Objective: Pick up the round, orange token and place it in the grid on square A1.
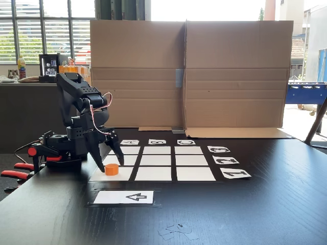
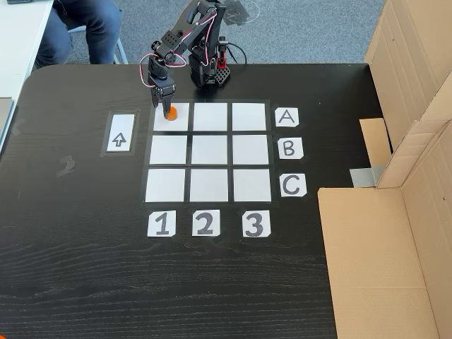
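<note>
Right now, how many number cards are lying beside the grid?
3. In the top-down fixed view they sit in a row below the grid: the 1 card at left, the 2 card in the middle, the 3 card at right.

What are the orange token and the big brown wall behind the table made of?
The token looks like matte plastic: uniformly bright, clean edges, though painted wood is possible. The wall is corrugated cardboard: brown, creased fold lines, taped seam.
</note>
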